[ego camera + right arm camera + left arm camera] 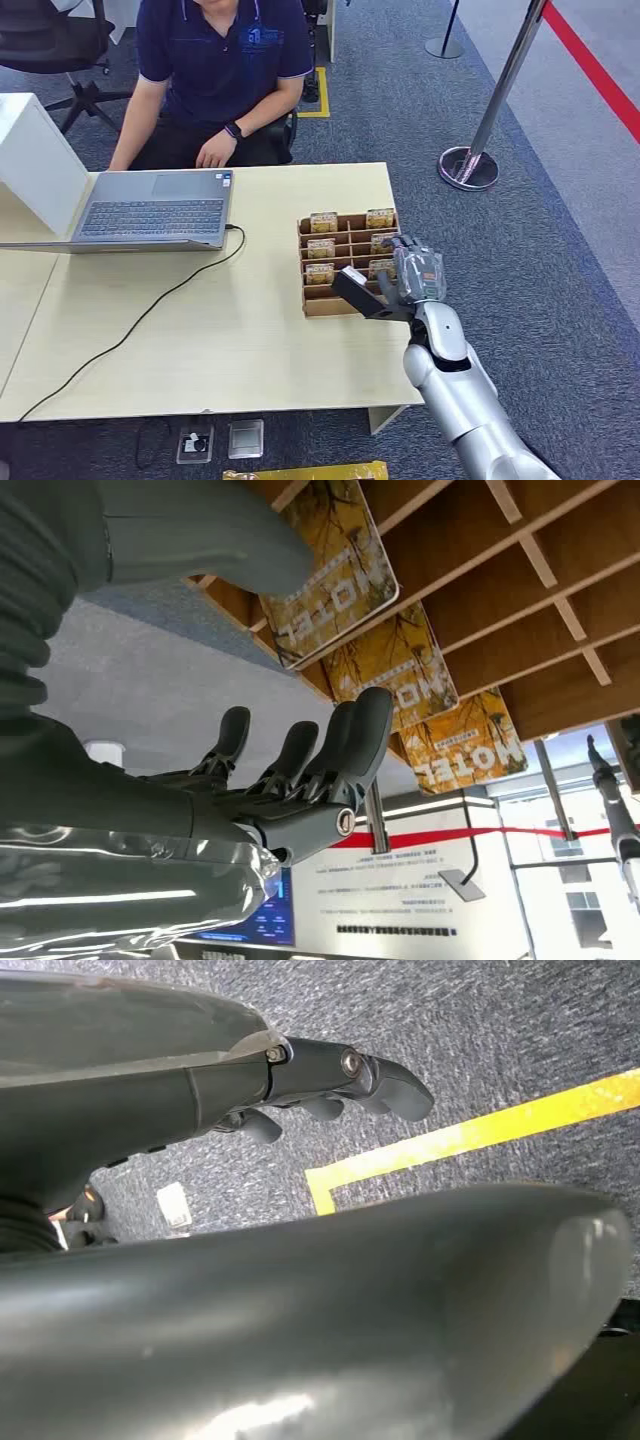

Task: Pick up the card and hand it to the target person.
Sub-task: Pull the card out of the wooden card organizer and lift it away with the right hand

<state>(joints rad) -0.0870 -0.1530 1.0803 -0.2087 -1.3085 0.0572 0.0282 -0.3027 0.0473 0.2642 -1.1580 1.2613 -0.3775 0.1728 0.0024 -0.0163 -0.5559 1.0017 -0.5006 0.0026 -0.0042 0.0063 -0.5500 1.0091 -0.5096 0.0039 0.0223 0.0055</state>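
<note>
Several yellow hotel cards (321, 248) stand in the slots of a brown divided box (324, 305) on the table's right part. My right hand (411, 275) hovers at the box's front right corner, its dark fingers (362, 295) stretched over the front slots. In the right wrist view the fingers (302, 750) are spread and hold nothing, and the thick thumb (211, 530) lies beside the nearest card (332, 570); I cannot tell whether it touches. My left hand (226, 1090) hangs over the carpet, fingers loosely extended and holding nothing. A seated person (219, 60) faces me across the table.
An open laptop (155, 210) sits at the back left with a black cable (151, 310) trailing over the tabletop. A white box (34, 160) stands at the far left. A stanchion base (472, 160) stands on the carpet to the right. Yellow floor tape (468, 1135) crosses the carpet.
</note>
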